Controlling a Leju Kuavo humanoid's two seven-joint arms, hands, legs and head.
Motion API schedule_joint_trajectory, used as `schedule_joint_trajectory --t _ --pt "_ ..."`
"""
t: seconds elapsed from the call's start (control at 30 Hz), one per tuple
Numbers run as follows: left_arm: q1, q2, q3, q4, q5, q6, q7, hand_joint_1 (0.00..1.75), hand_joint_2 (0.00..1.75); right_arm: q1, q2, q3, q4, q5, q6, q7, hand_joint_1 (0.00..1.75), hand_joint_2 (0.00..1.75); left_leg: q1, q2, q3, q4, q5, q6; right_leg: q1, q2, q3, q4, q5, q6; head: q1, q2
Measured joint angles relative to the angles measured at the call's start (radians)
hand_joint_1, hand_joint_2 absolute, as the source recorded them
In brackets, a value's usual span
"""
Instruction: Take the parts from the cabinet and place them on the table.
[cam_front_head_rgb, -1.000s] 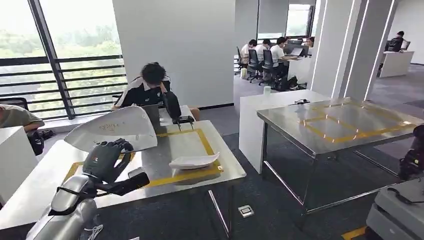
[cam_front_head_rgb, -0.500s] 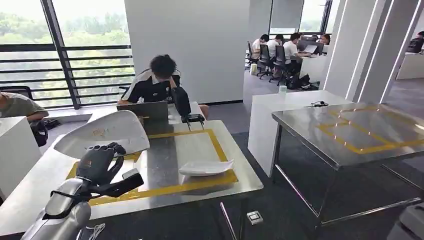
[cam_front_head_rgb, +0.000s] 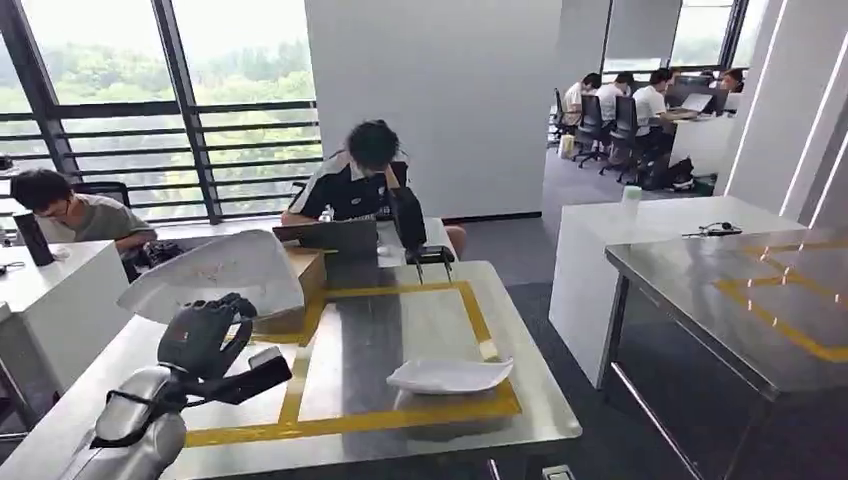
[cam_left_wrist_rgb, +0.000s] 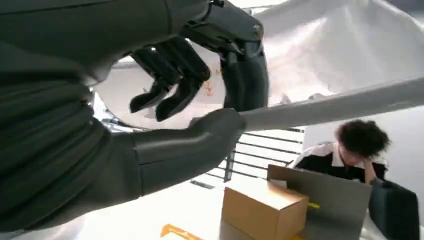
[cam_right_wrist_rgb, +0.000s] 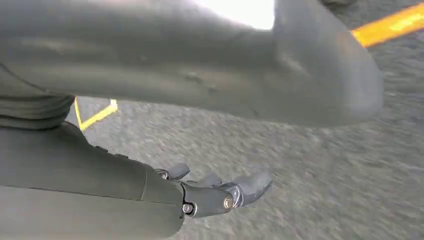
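A big white part is held up in the left hand, high enough to be set on the table. A smaller white part is already laid there. Nothing is held in the right hand, and its fingers are spread.

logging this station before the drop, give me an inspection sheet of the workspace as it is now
surface: steel table marked with a yellow tape rectangle
job's things: large white curved shell part held by the left hand; smaller white curved part lying on the table
clutter: brown cardboard box, grey laptop
hands: left grips the large part; right hand hangs over grey floor, holding nothing
cables: small black cable on the white counter to the right of the work table
surroundings: seated person behind the table, windows, second steel table
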Motion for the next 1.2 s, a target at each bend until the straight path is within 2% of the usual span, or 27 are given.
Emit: schedule_joint_trajectory --t 0.03,0.1,0.17,0.2,0.23,0.27,0.3,0.37,0.43,0.5,0.53,0.6,0.63,0.67,0.7,0.73,0.8,0.83,0.87,0.9,0.97,1.0,1.03,1.1,1.13,1.17,1.2 --pt "0.001 -0.001 0.000 0.000 0.000 0.001 -0.002 1.75 1.75 0.000 0.000 0.000 0.000 0.000 0.000 0.000 0.00 0.00 0.000 0.012 -0.056 0.078 -0.015 0.000 0.002 -0.008 0.013 0.000 -0.014 -0.003 0.000 0.001" --pt "0.009 -0.001 -0.001 0.001 0.000 0.001 0.000 1.75 1.75 -0.001 0.000 0.000 0.000 -0.005 -0.003 0.002 0.00 0.00 0.000 0.015 -0.155 0.169 -0.106 0.005 0.008 -0.012 0.048 0.000 -0.047 -0.006 -0.001 0.001" --pt "0.011 -0.001 -0.001 0.002 0.000 0.001 0.001 1.75 1.75 -0.001 0.000 -0.002 0.000 -0.010 -0.008 0.003 0.00 0.00 -0.006 0.015 -0.192 0.140 -0.136 0.013 0.012 -0.013 0.084 0.000 -0.076 -0.008 -0.001 0.001" --pt "0.011 -0.001 -0.001 0.002 0.000 0.001 0.003 1.75 1.75 0.001 0.003 -0.002 0.000 -0.012 -0.011 0.002 0.00 0.00 -0.015 0.015 -0.196 0.082 -0.111 0.022 0.013 -0.014 0.107 -0.001 -0.095 -0.010 -0.001 0.001" --pt "0.011 -0.001 -0.001 0.003 -0.001 0.001 0.005 1.75 1.75 0.002 0.005 -0.002 0.000 -0.012 -0.016 0.002 0.00 0.00 -0.024 0.016 -0.194 0.017 -0.052 0.030 0.013 -0.016 0.126 -0.001 -0.111 -0.011 -0.001 0.001" --pt "0.012 0.000 -0.001 0.005 -0.002 0.001 0.007 1.75 1.75 0.004 0.008 -0.002 0.000 -0.012 -0.019 -0.001 0.00 0.00 -0.037 0.021 -0.194 -0.071 0.083 0.045 0.012 -0.018 0.142 -0.003 -0.128 -0.010 -0.001 0.001" --pt "0.017 0.000 -0.001 0.009 -0.004 0.001 0.008 1.75 1.75 0.006 0.015 -0.003 0.003 -0.011 -0.021 -0.003 0.00 0.00 -0.049 0.019 -0.204 -0.131 0.207 0.052 0.015 -0.017 0.156 0.004 -0.141 -0.006 0.000 0.001" --pt "0.022 0.002 -0.002 0.008 -0.008 0.003 0.014 1.75 1.75 0.003 0.015 -0.003 0.003 -0.007 -0.021 -0.007 0.00 0.00 -0.048 0.016 -0.182 -0.129 0.190 0.052 0.015 -0.011 0.168 -0.020 -0.157 0.004 -0.001 0.001" --pt "0.022 0.003 -0.002 0.000 -0.010 0.007 0.016 1.75 1.75 0.001 0.015 -0.003 0.003 0.001 -0.019 -0.011 0.00 0.00 -0.039 0.015 -0.159 -0.148 0.177 0.061 0.018 -0.012 0.162 0.019 -0.125 0.011 -0.001 0.001" --pt "0.024 0.004 -0.001 -0.005 -0.010 0.015 0.013 1.75 1.75 -0.002 0.013 -0.003 0.003 0.002 -0.018 -0.011 0.00 0.00 -0.031 0.013 -0.122 -0.167 0.163 0.067 0.019 -0.009 0.081 0.147 -0.090 0.018 -0.001 0.001" --pt "0.027 0.005 -0.001 -0.004 -0.011 0.015 0.013 1.75 1.75 -0.003 0.013 -0.003 0.003 0.002 -0.016 -0.009 0.00 0.00 -0.029 0.012 -0.109 -0.170 0.152 0.069 0.015 -0.008 0.029 0.215 -0.101 0.024 0.000 0.001" --pt "0.042 0.002 -0.002 -0.005 -0.011 0.016 0.008 1.75 1.75 -0.003 0.013 -0.003 0.003 0.003 -0.016 -0.006 0.00 0.00 -0.027 0.007 -0.081 -0.172 0.127 0.068 0.007 -0.008 -0.049 0.286 -0.186 0.034 0.001 0.001" --pt "0.051 0.002 -0.002 -0.004 -0.011 0.016 0.008 1.75 1.75 -0.002 0.012 -0.003 0.003 0.004 -0.016 -0.003 0.00 0.00 -0.024 0.002 -0.065 -0.171 0.113 0.066 0.003 -0.008 -0.075 0.288 -0.224 0.039 0.001 0.001" --pt "0.060 0.002 -0.002 -0.004 -0.011 0.016 0.009 1.75 1.75 -0.001 0.012 -0.003 0.003 0.007 -0.017 -0.002 0.00 0.00 -0.022 -0.002 -0.044 -0.171 0.097 0.062 -0.002 -0.008 -0.087 0.262 -0.233 0.045 0.002 0.001" --pt "0.065 0.002 -0.002 -0.004 -0.011 0.016 0.011 1.75 1.75 0.000 0.012 -0.003 0.003 0.008 -0.017 -0.003 0.00 0.00 -0.021 -0.003 -0.027 -0.170 0.084 0.058 -0.006 -0.008 -0.086 0.220 -0.214 0.050 0.002 0.001" --pt "0.069 0.002 -0.002 -0.004 -0.011 0.016 0.013 1.75 1.75 0.001 0.011 -0.003 0.003 0.010 -0.017 -0.003 0.00 0.00 -0.017 -0.005 -0.006 -0.167 0.065 0.052 -0.012 -0.009 -0.077 0.145 -0.155 0.057 0.002 0.001" --pt "0.076 0.002 -0.001 0.000 -0.010 0.018 0.014 1.75 1.75 0.011 0.016 -0.003 0.007 0.010 -0.017 -0.003 0.00 0.00 -0.020 -0.009 0.011 -0.150 0.027 0.038 -0.026 -0.009 -0.072 -0.011 0.059 0.071 0.003 0.000" --pt "0.080 0.002 -0.001 0.002 -0.009 0.019 0.014 1.75 1.75 0.006 0.012 -0.002 0.007 0.011 -0.016 0.000 0.00 0.00 -0.019 -0.015 0.011 -0.144 0.013 0.032 -0.021 -0.020 -0.074 -0.001 0.045 0.054 -0.001 -0.001" --pt "0.083 0.003 -0.001 0.002 -0.006 0.019 0.013 1.75 1.75 0.003 0.013 -0.002 0.007 0.011 -0.017 0.000 0.00 0.00 -0.017 -0.014 0.011 -0.148 -0.003 0.021 -0.016 -0.014 -0.067 0.000 0.042 0.044 0.000 0.000" --pt "0.089 0.007 0.001 0.002 0.000 0.023 0.012 1.75 1.75 0.003 0.013 -0.002 0.007 0.011 -0.017 0.003 0.00 0.00 -0.014 -0.014 0.031 -0.138 0.002 0.013 -0.017 -0.016 -0.061 -0.004 0.035 0.034 -0.002 0.000" --pt "0.092 0.011 0.002 0.000 0.002 0.028 0.011 1.75 1.75 0.001 0.013 -0.003 0.007 0.011 -0.018 0.002 0.00 0.00 -0.008 -0.006 0.017 -0.107 0.005 0.006 -0.015 -0.019 -0.034 -0.006 0.021 0.013 0.000 0.000" --pt "0.092 0.013 0.002 0.000 0.003 0.029 0.010 1.75 1.75 0.000 0.013 -0.002 0.007 0.011 -0.018 0.001 0.00 0.00 -0.006 0.005 -0.011 -0.048 0.012 0.002 -0.014 -0.018 -0.022 -0.006 0.011 0.004 0.000 0.000" --pt "0.093 0.014 0.002 0.001 0.003 0.029 0.009 1.75 1.75 -0.002 0.011 -0.002 0.007 0.011 -0.018 0.001 0.00 0.00 -0.006 0.009 -0.056 0.026 0.000 -0.003 -0.014 -0.017 -0.012 -0.006 0.000 0.001 0.000 0.000" --pt "0.101 0.018 0.002 0.002 0.003 0.029 0.010 1.75 1.75 -0.005 0.009 -0.002 0.007 0.011 -0.019 0.001 0.00 0.00 -0.004 0.010 -0.152 0.154 -0.076 -0.009 -0.012 -0.016 0.014 -0.006 -0.022 0.000 0.000 0.000" --pt "0.108 0.019 0.002 0.004 0.003 0.029 0.010 1.75 1.75 -0.005 0.008 -0.002 0.007 0.011 -0.019 0.003 0.00 0.00 -0.004 0.011 -0.187 0.180 -0.106 -0.010 -0.012 -0.015 0.031 -0.005 -0.035 0.001 -0.001 0.000" --pt "0.112 0.021 0.002 0.005 0.003 0.029 0.011 1.75 1.75 -0.005 0.008 -0.002 0.007 0.011 -0.018 0.004 0.00 0.00 -0.003 0.011 -0.202 0.168 -0.108 -0.008 -0.012 -0.014 0.046 -0.005 -0.045 0.002 0.000 0.000" --pt "0.114 0.023 0.002 0.006 0.003 0.029 0.016 1.75 1.75 -0.005 0.008 -0.002 0.007 0.011 -0.018 0.004 0.00 0.00 -0.003 0.012 -0.202 0.125 -0.083 -0.006 -0.012 -0.014 0.062 -0.005 -0.056 0.004 0.000 0.000"
